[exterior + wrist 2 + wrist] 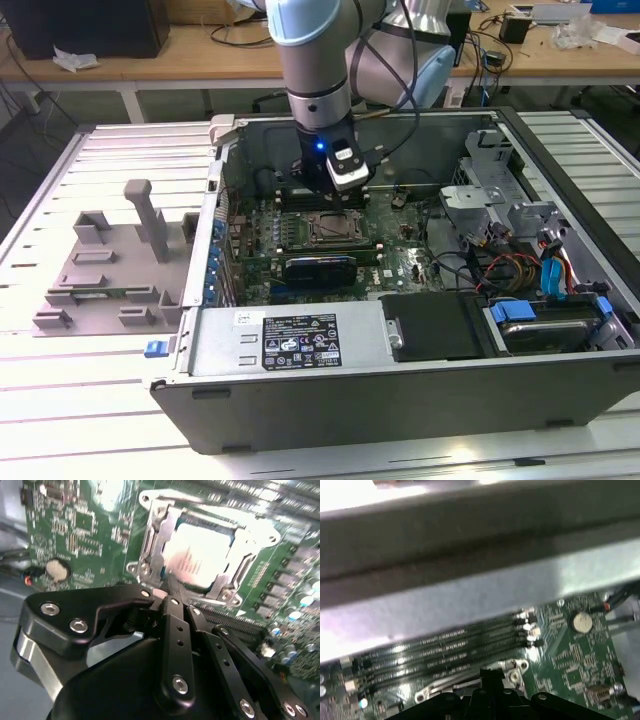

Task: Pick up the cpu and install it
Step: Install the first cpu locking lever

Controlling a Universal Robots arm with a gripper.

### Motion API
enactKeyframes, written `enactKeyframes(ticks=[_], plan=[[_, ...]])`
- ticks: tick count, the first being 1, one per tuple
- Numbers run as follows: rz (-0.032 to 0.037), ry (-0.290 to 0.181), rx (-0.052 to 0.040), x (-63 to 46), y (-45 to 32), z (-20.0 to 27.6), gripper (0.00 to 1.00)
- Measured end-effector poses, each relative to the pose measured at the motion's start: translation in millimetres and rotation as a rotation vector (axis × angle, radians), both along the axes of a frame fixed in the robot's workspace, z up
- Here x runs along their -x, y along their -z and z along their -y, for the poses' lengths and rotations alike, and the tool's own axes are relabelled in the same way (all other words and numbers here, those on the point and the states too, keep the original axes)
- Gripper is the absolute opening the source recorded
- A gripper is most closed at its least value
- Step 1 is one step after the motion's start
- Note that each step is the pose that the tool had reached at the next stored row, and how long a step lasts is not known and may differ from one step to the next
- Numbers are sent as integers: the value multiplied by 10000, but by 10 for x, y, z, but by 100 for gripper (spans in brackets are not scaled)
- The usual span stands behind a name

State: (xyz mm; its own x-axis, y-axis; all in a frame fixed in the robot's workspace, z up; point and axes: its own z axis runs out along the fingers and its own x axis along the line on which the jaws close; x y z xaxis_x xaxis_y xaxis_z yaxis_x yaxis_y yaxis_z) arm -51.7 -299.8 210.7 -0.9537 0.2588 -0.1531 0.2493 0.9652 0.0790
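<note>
gripper [168, 589]: closed, empty, tips just short of the socket frame [150, 535] edge
cpu [200, 555]: just beyond the tips, flat inside the frame
room: case wall [470, 595] near, opposite side

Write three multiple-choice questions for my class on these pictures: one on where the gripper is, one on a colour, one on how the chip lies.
1. Where is the gripper?
A. Over the circuit board inside the computer case
B. Outside the case altogether
C. Underneath the case

2. What colour is the circuit board?
A. Red
B. White
C. Green

3. How is the chip placed?
A. Gripped in mid-air
B. Lying flat in its socket
C. Standing on edge

Answers:
1 A: the exterior view shows the arm reaching down into the open case, above the board.
2 C: the board is green in all three views.
3 B: in the second wrist view its silver top sits inside the socket's metal frame.
</note>
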Motion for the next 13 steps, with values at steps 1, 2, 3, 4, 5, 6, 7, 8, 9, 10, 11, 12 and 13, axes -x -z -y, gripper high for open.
enactKeyframes(ticks=[1, 2, 3, 4, 5, 6, 7, 8, 9, 10, 11, 12, 13], plan=[[-41, 45, 228, 0, -1, 0, 11], [-84, 93, 496, -2, 0, 0, 11], [-107, 114, 634, -3, 0, 0, 11], [-151, 136, 854, -6, 0, 0, 11], [-195, 145, 1092, -10, -1, 1, 11], [-194, 145, 1093, -10, -1, 1, 11], [-194, 144, 1093, -10, -1, 1, 11], [-234, 143, 1093, -11, 0, 0, 11], [-425, 132, 1094, -17, 1, 0, 11], [-611, 123, 1095, -24, 1, 0, 11], [-833, 112, 1096, -32, 1, 0, 11], [-897, 106, 1098, -33, 0, 1, 11], [-1039, 99, 1098, -33, 0, 0, 11]])
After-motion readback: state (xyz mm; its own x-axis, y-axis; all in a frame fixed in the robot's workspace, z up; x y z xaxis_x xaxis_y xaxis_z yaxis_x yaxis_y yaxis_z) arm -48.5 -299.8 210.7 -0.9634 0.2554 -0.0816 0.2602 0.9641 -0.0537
